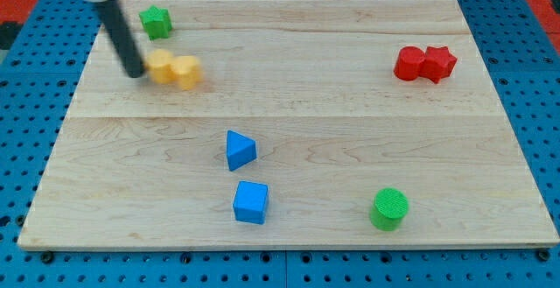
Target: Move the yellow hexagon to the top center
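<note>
Two yellow blocks sit touching at the upper left of the wooden board (289,139): the left one (160,65) and the right one (186,72), which looks like the yellow hexagon; both are blurred, so shapes are hard to make out. My tip (136,74) is just to the left of the left yellow block, touching or nearly touching it. The dark rod slants up toward the view's top left.
A green star-like block (157,21) lies above the yellow pair. A red cylinder (409,64) and a red star (438,63) touch at the upper right. A blue triangular block (239,150) and a blue cube (251,202) sit at the lower middle. A green cylinder (389,209) is at the lower right.
</note>
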`<state>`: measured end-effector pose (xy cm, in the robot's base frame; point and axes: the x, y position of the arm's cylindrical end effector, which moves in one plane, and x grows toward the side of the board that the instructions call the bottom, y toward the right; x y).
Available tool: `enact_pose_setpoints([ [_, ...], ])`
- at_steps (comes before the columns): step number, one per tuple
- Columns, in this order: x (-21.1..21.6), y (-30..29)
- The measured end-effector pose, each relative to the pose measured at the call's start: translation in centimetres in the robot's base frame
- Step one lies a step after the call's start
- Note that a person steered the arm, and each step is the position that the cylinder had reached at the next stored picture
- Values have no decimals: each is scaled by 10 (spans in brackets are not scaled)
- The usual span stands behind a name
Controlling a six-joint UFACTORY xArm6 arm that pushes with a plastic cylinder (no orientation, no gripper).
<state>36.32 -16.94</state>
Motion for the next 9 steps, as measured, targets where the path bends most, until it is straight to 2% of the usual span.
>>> enact_pose_setpoints([
  [1,-2,68],
  [2,-40,91],
  [3,-47,72],
  [4,-75,81],
  [5,-78,174],
  [6,-84,179],
  [7,-80,180],
  [9,-32,198],
])
